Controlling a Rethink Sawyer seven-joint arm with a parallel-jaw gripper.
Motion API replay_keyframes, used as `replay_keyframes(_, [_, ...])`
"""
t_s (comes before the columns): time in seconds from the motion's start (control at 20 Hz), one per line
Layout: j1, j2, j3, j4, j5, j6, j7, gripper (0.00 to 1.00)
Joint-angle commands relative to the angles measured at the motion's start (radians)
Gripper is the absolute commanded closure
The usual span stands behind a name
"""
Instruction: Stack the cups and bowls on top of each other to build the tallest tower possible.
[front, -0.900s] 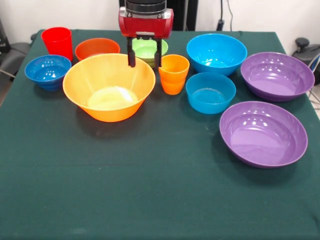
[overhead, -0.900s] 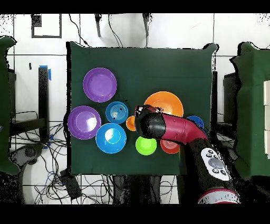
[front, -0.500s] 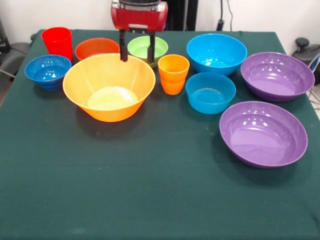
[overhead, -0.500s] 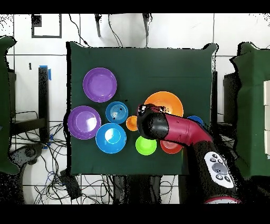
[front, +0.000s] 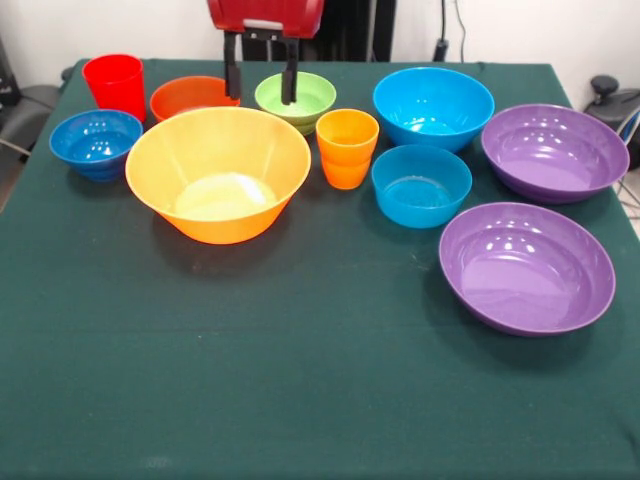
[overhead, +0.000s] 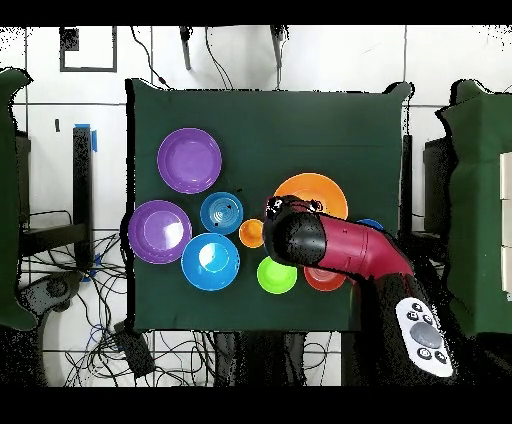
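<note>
the red arm (overhead: 345, 252) is the biggest cause of hiding: in the overhead view it lies across the table's right side, covering most of the orange-red bowl (front: 193, 95), most of the dark-blue bowl (front: 96, 141), a lower slice of the yellow-orange bowl (front: 218, 170), and the red cup (front: 114, 82) altogether. in the front view the arm's red housing is cut off by the top edge, so only its lower part and the gripper (front: 261, 85) show. the gripper's two dark fingers hang spread apart with nothing between them, in front of the gap between the orange-red bowl and the green bowl (front: 296, 97); they hang well above the cloth.

the table (front: 320, 400) wears a dark green cloth, bare across its near half in the front view except for the nearer purple bowl. around it the overhead view shows pale floor tiles, tangled cables (overhead: 90, 330) and dark furniture at both sides, partly cut off.

from largest down, every piece stands upright and apart, except two orange cups, nested one in the other: the yellow-orange bowl sits left of centre; two purple bowls, one nearer (front: 526, 266) and one farther (front: 555, 150), lie at the right; the big blue bowl (front: 433, 105) is at the back; the light-blue bowl (front: 421, 184) just in front of it; then green, orange-red and dark-blue along the back left. the orange cups stand between the yellow-orange and light-blue bowls, the red cup at the far left corner.
</note>
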Motion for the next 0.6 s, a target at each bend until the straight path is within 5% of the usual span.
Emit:
replay_keyframes(0.05, [0.052,-0.004,-0.015,-0.031,-0.022,0.116,0.089,0.0])
replay_keyframes(0.6, [0.101,-0.013,-0.02,0.004,0.047,0.056,0.164,0.0])
